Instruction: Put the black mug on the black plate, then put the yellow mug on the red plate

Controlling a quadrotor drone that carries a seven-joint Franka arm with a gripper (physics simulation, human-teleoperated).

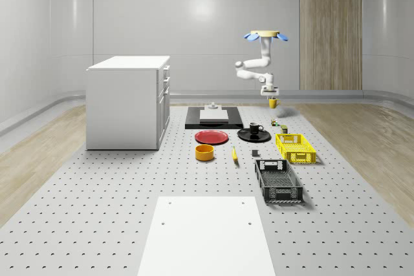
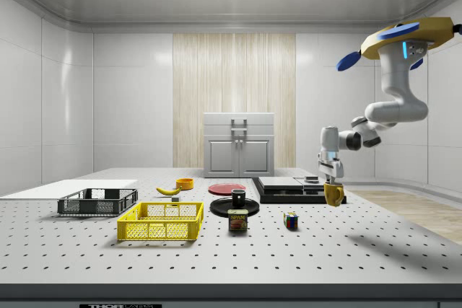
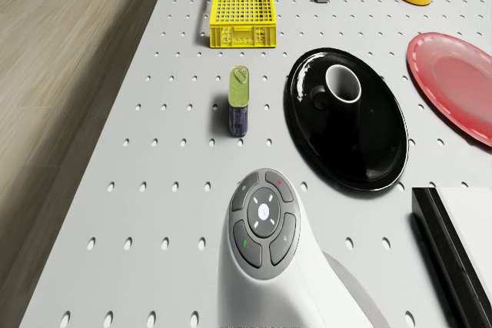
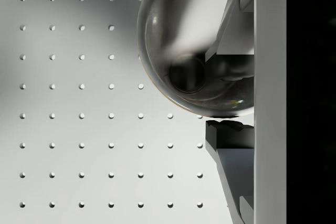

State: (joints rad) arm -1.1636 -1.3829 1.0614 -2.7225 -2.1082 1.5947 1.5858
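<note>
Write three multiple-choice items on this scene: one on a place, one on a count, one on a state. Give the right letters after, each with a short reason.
1. Where does the black mug stand?
A. On the black plate
B. On the red plate
C. In the yellow basket

2. How many baskets lie on the table?
A. One
B. Two
C. Four

3. What is the gripper doing?
A. Hanging empty
B. Holding the yellow mug above the table
C. Holding a banana

Answers:
1. A: the drone view shows the mug on the black plate.
2. B: a yellow basket and a black basket.
3. B: in the side view the mug hangs from the fingers, under the hovering drone.
</note>
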